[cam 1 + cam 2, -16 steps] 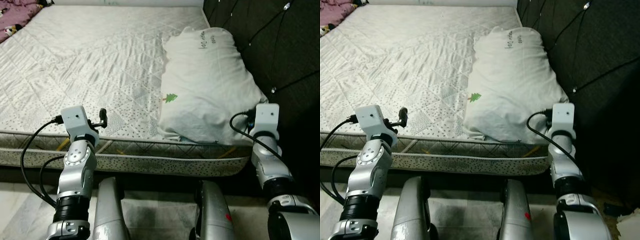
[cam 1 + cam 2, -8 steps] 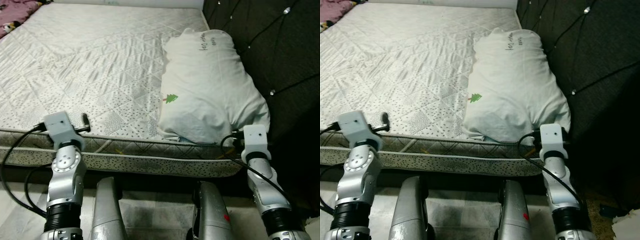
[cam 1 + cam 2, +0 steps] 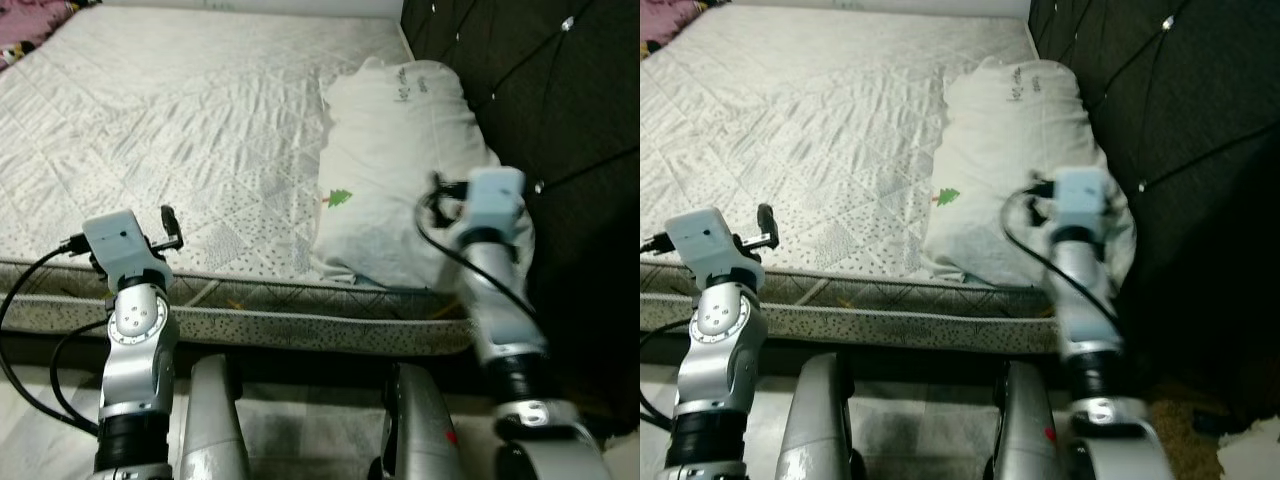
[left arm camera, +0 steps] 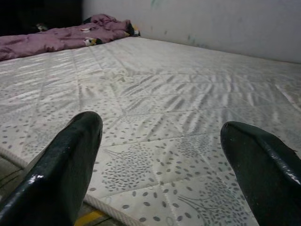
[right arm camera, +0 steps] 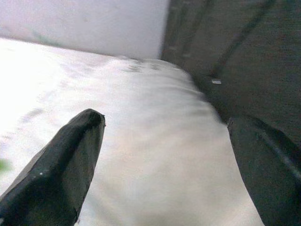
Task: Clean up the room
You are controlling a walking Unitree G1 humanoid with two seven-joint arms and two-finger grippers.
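Head camera views look down on a bare quilted mattress (image 3: 180, 130) with a white pillow (image 3: 400, 150) lying along its right side, against a dark tufted headboard (image 3: 540, 90). The right gripper (image 5: 164, 155) is raised over the pillow's near end with its two black fingers spread wide and empty, probably lined up to take hold of it. The left gripper (image 4: 160, 165), also spread wide and empty, hovers low above the mattress's near edge, and a purple blanket (image 4: 61, 35) lies bunched at the far corner.

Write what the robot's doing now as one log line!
right gripper: open, over white pillow | left gripper: open, over mattress edge
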